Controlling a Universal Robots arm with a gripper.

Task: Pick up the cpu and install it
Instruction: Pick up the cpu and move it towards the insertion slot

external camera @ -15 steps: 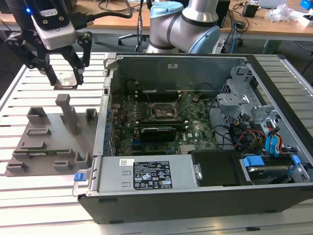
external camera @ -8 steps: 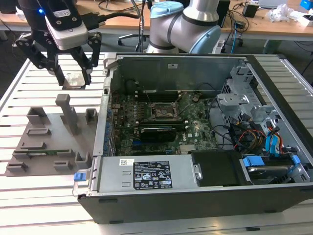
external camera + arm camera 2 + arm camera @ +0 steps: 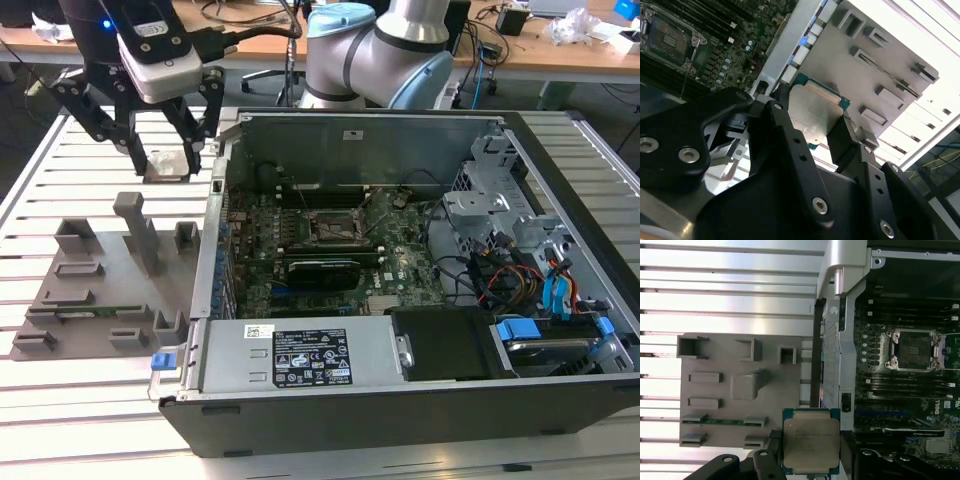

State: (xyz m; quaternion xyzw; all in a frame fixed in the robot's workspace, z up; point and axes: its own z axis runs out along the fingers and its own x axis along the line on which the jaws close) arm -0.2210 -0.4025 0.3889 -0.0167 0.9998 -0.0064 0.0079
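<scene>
cpu (image 3: 811, 440) picked: clamped edge-on in the pincer (image 3: 166, 160), held above the slatted bench (image 3: 70, 400) between the grey fixture plate (image 3: 95, 275) and the open case (image 3: 400, 420). Motherboard socket (image 3: 914, 349) looks empty, well apart from the chip, so install not yet done.

Your arm (image 3: 400, 45), at the top centre of the exterior view, is a thick silver-grey tube with pale blue joint caps. At the upper left of that view the gripper (image 3: 167, 160) is matte black, built of slim linked bars, under a rounded white-and-grey housing (image 3: 160, 55) with a small blue light (image 3: 105, 22) above it. In the second wrist view its black links carry round silver screws (image 3: 820, 205). What looks like a black cable (image 3: 260, 38) runs off the wrist.
</scene>
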